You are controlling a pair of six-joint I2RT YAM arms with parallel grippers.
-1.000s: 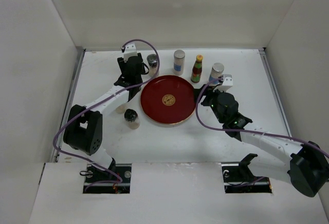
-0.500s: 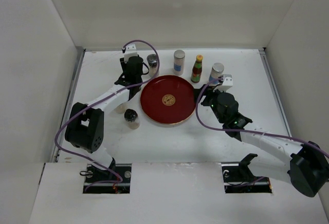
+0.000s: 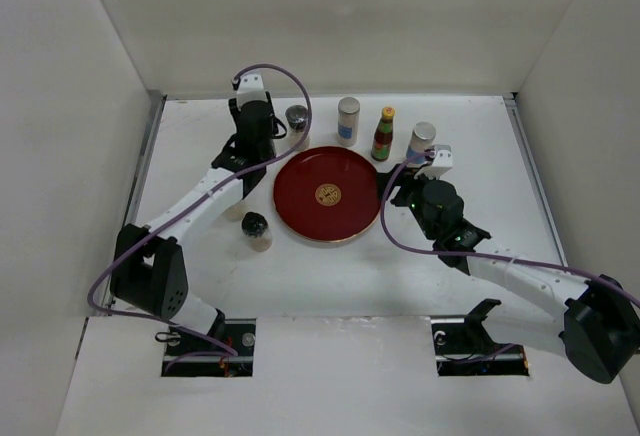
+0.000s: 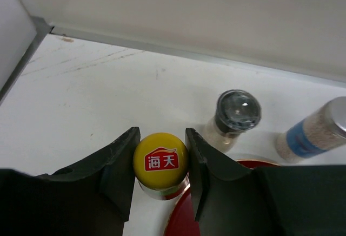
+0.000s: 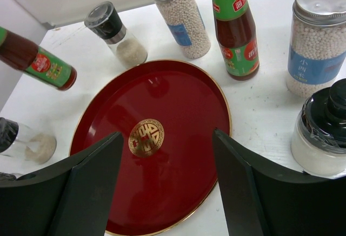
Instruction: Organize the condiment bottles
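Observation:
My left gripper (image 4: pixel 160 157) is shut on the yellow cap of a dark sauce bottle (image 4: pixel 160 160). It holds the bottle tilted (image 5: pixel 38 60) by the far-left rim of the red tray (image 3: pixel 300 201). In the top view the left gripper (image 3: pixel 257 144) hides that bottle. Along the tray's far side stand a dark-lidded jar (image 3: pixel 297 118), a shaker (image 3: pixel 348 121), the second sauce bottle (image 3: pixel 383 134) and another shaker (image 3: pixel 422 139). A second jar (image 3: pixel 256 230) stands left of the tray. A third jar (image 5: pixel 324 128) sits beside my right gripper (image 5: pixel 167 138), which is open and empty over the tray's right part.
White walls close in the table on the left, back and right. The tray (image 5: pixel 178 111) has a gold emblem (image 5: pixel 146 137) and carries nothing. The left wall edge (image 4: pixel 21 57) lies near the left gripper.
My left gripper has moved up and toward the back wall with the sauce bottle in it, and the left arm has stretched out. The right arm has not moved.

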